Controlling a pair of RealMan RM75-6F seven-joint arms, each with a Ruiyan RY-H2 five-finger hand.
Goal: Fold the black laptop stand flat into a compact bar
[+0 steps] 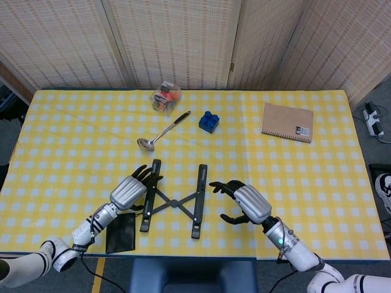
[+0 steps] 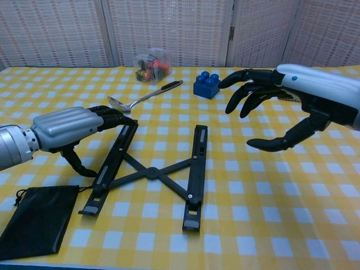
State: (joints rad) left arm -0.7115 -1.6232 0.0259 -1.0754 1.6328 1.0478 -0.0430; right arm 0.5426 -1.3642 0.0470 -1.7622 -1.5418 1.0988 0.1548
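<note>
At lower centre of the bench, the left robot hand rests its fingers on the left rail of the stand, which lies spread open, while the right robot hand hovers empty, fingers apart, right of it; next, I judge, the rails must be pushed together.

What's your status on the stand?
Left hand touching laptop stand's left rail; right hand open, apart. Stand unfolded. Pouch alongside.
</note>
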